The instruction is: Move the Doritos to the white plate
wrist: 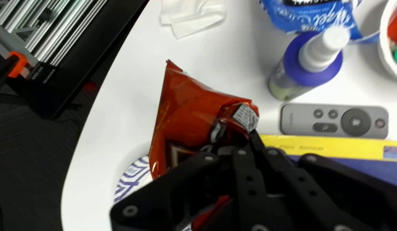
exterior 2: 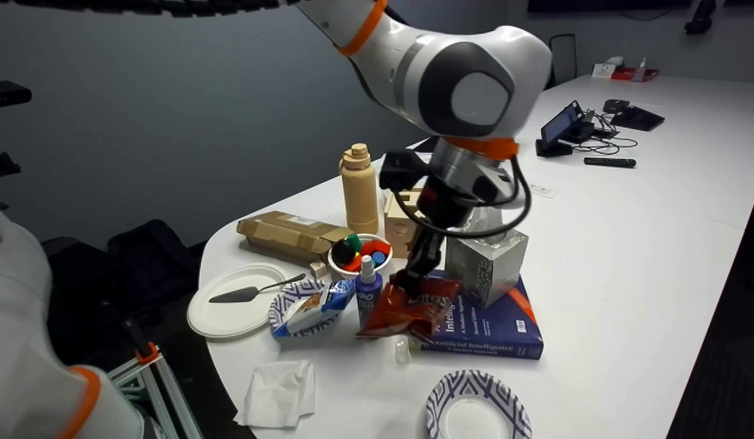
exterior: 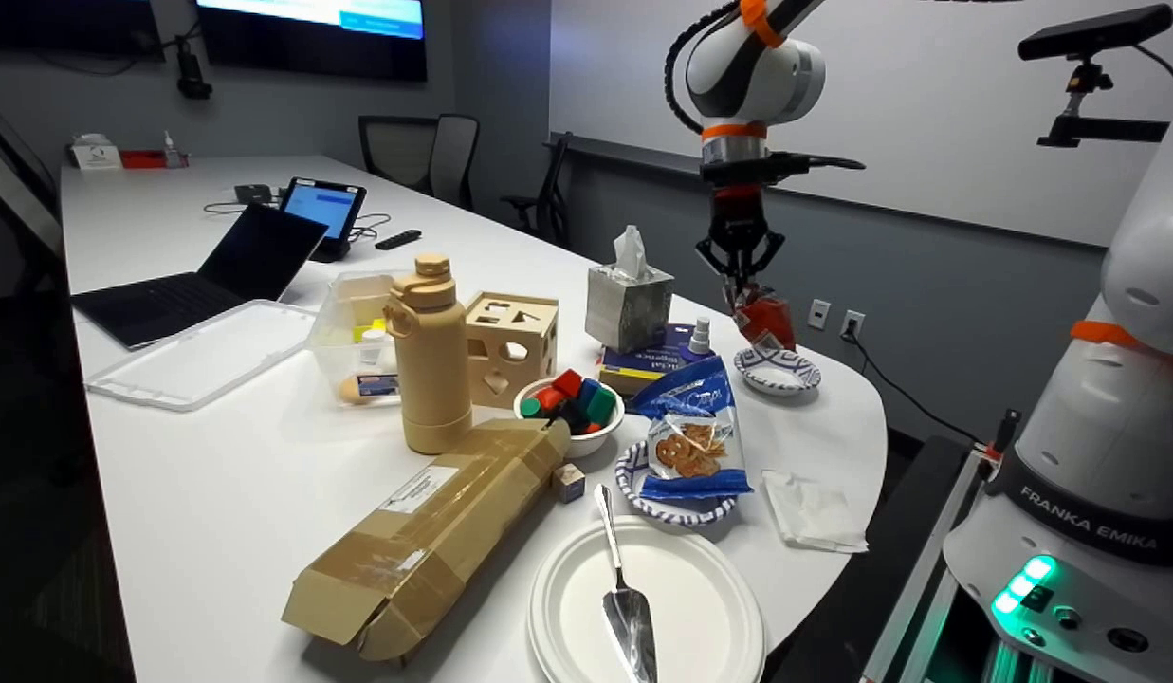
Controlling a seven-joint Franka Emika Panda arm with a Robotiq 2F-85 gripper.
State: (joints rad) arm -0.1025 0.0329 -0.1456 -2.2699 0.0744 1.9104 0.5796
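White plate (exterior: 705, 607) right up front in an exterior view, cake server (exterior: 631, 626) lying across its rim, and no Doritos bag (exterior 2: 401, 314) on it yet! Grasp looks made, lift too: the end effector (exterior: 737, 286) is clamped on one bunched end, the bag up over the tabletop (exterior: 254, 474), well apart from that plate. Carry, lowering and release are left, I'd judge. It hangs tilted, free end slanting down toward the robot's base (exterior: 1084, 536); long axis probably pinch to free edge, though crumpling blurs it.
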